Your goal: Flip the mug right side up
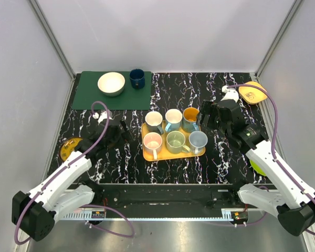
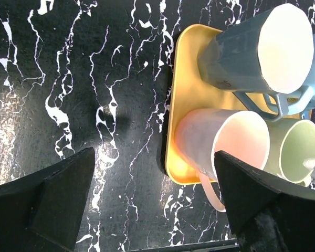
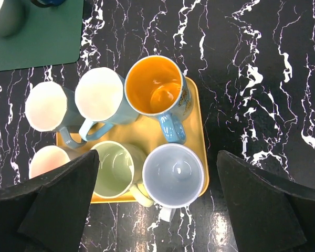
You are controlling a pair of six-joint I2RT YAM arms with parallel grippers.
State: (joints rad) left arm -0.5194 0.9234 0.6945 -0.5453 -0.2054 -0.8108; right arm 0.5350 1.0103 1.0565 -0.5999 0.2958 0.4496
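Observation:
Several mugs stand close together on a yellow tray [image 1: 165, 156], all with their mouths up: orange [image 3: 153, 86], light blue [image 3: 98, 97], grey-blue [image 3: 46, 106], pink [image 2: 220, 142], green [image 3: 113, 168] and grey [image 3: 174, 174]. A dark blue mug [image 1: 137, 79] stands apart on the green mat; I cannot tell which way up it is. My left gripper [image 2: 153, 157] is open over the black table just left of the tray, beside the pink mug. My right gripper [image 3: 157, 157] hangs open above the black table just right of the tray's far right corner, beside the orange mug. Neither holds anything.
A green mat [image 1: 113, 97] at the back left carries a white bowl [image 1: 111, 83]. An orange-yellow object [image 1: 252, 93] lies at the back right and a yellow disc [image 1: 71, 147] at the left edge. Grey walls close the table on three sides.

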